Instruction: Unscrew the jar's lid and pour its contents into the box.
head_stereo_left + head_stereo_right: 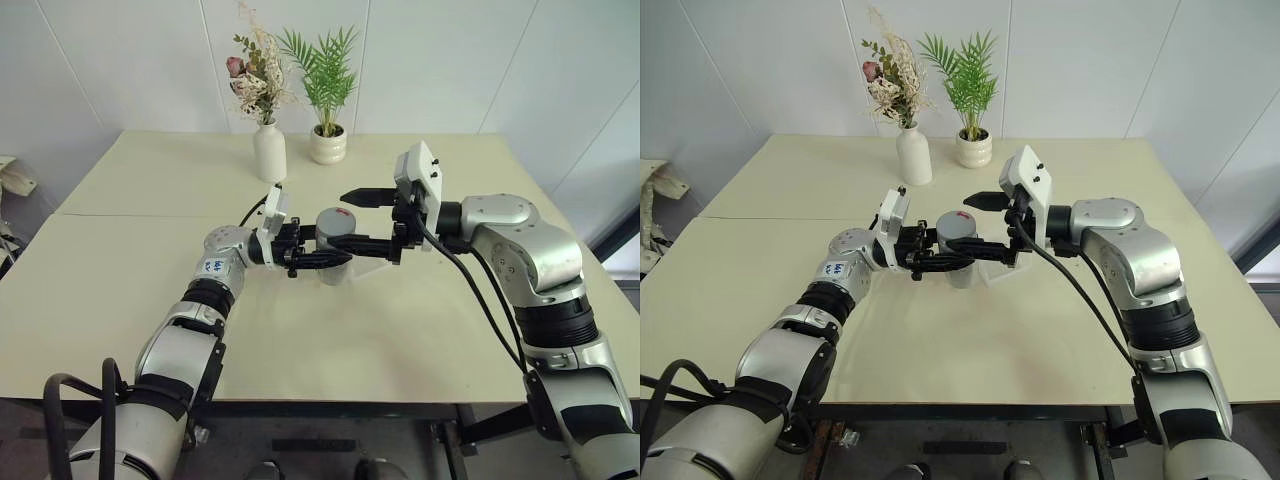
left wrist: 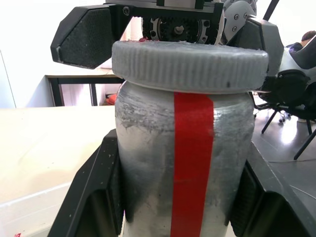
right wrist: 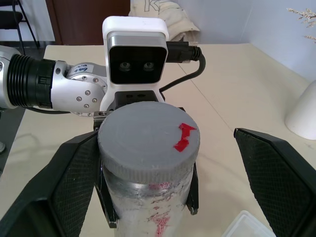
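The left pincer (image 1: 318, 256) is clamped on the body of the jar (image 2: 182, 163), its two black fingers pressed against opposite sides below the cap, holding the jar upright above the worktop (image 1: 120, 290). The right pincer (image 3: 148, 168) stands wide, its pads to either side of the lid (image 3: 148, 136) and clear of it. The lid, still seated on the jar, is grey with a ribbed rim, which should give the pads good bite; the rim is the place to take it, squarely across its width. The jar looks small, stiff and light, its smooth wall likely slippery, so the left grip must resist twisting. The box (image 3: 244, 224) lies on the worktop just beside the jar. The contents cannot be made out.
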Controlling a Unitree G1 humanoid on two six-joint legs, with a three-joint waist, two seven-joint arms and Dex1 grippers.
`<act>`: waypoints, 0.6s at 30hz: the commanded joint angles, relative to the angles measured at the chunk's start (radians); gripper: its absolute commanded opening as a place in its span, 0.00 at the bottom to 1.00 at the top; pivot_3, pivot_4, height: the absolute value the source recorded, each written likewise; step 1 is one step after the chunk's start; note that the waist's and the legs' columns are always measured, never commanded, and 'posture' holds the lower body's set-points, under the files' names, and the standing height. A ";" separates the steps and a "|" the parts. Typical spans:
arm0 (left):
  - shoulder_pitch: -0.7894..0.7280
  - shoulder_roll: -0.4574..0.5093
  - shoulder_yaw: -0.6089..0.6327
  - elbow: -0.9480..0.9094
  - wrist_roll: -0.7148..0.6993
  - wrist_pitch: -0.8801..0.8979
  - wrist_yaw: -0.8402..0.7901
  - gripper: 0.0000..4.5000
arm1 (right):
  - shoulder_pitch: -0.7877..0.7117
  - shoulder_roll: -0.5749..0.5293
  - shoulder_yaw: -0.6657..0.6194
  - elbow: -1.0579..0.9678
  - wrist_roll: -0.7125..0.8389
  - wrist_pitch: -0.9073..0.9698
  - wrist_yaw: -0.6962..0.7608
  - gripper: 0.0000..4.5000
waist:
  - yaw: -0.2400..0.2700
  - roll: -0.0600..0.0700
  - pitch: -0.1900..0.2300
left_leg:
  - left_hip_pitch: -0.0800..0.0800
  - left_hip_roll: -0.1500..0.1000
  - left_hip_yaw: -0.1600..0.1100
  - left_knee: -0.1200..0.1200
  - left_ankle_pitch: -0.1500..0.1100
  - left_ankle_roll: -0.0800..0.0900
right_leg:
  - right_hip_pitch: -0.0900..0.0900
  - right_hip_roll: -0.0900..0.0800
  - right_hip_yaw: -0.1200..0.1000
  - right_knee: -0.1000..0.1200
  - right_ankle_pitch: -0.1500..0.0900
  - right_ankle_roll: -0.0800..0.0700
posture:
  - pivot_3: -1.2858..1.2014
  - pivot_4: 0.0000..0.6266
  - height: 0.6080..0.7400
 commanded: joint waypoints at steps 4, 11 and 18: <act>-0.002 0.014 0.018 -0.010 -0.012 -0.015 -0.112 0.48 | 0.015 -0.051 -0.079 -0.042 0.017 0.015 -0.032 0.99 | 0.000 0.000 0.000 | 0.000 0.000 0.000 0.000 0.000 0.000 | 0.000 0.000 0.000 0.000 0.000 0.000 | 0.52 0.24 1.00; -0.008 0.015 0.028 0.006 -0.003 -0.020 -0.112 0.48 | 0.037 -0.080 -0.103 -0.076 0.027 0.036 -0.039 0.99 | 0.000 0.000 0.000 | 0.000 0.000 0.000 0.000 0.000 0.000 | 0.000 0.000 0.000 0.000 0.000 0.000 | 0.52 0.24 1.00; -0.014 0.011 0.033 0.021 0.003 -0.027 -0.112 0.48 | 0.003 -0.080 -0.125 -0.098 0.052 0.063 -0.056 0.99 | 0.000 0.000 0.000 | 0.000 0.000 0.000 0.000 0.000 0.000 | 0.000 0.000 0.000 0.000 0.000 0.000 | 0.52 0.24 1.00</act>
